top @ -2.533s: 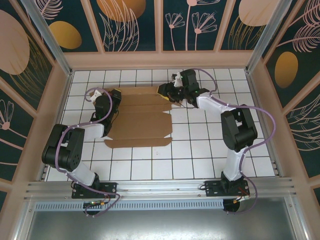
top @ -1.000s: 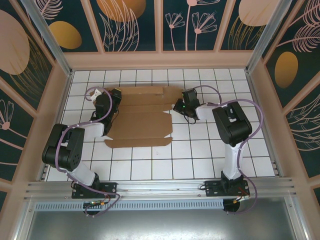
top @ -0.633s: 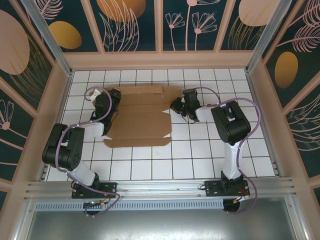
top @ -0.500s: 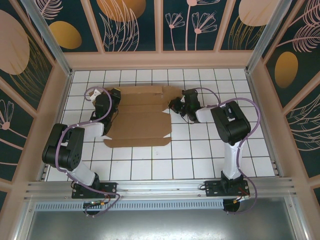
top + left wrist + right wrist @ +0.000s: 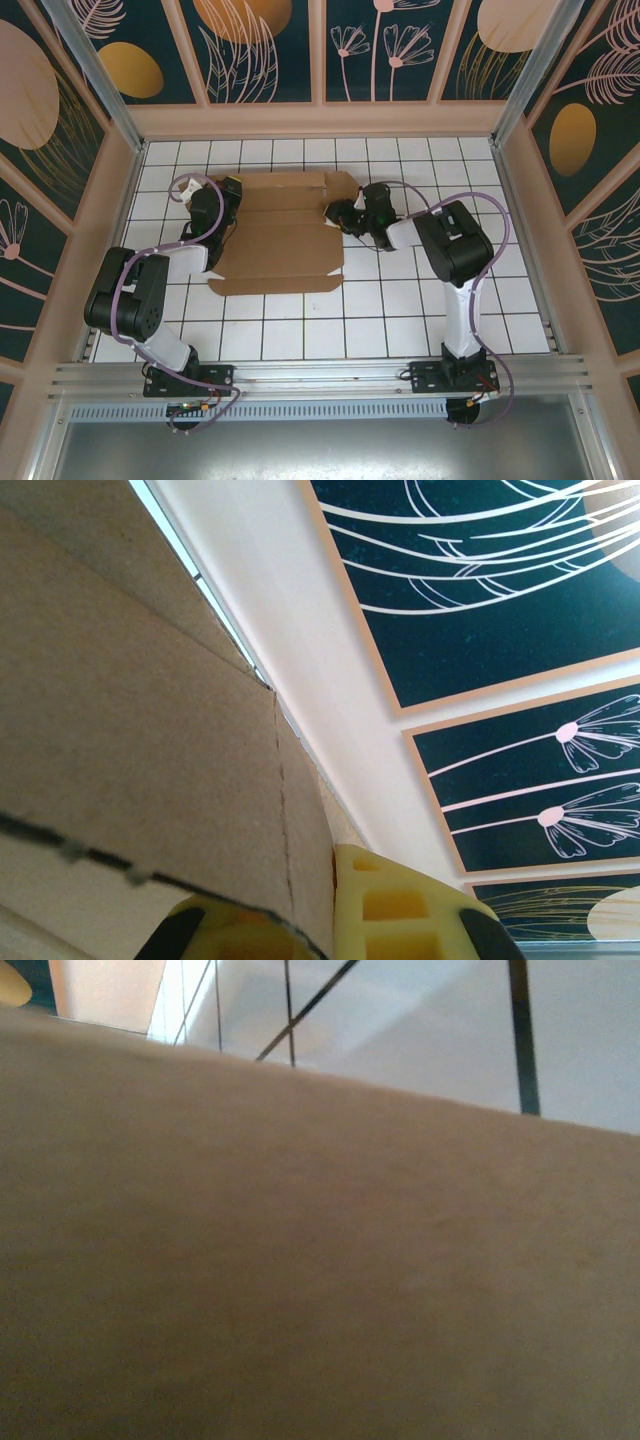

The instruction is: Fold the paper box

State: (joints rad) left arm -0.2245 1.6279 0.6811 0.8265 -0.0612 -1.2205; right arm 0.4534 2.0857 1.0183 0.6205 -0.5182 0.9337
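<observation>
Your box (image 5: 280, 235) is lying partly folded on the tiled table (image 5: 400, 300), left of centre and toward the far wall. Its creases and the narrow flap along the near edge all run left-right, so that's the direction I'd call its long axis, though honestly the sheet looks nearly as deep as it is wide. Your left gripper (image 5: 228, 192) sits at the sheet's far left corner. In the left wrist view the cardboard edge drops down between the yellow fingertips (image 5: 400, 915), so it's clamped on the box. Your right gripper (image 5: 340, 212) is right up against the sheet's right edge near the far end. From above it's too small to tell whether its jaws are apart or closed.
</observation>
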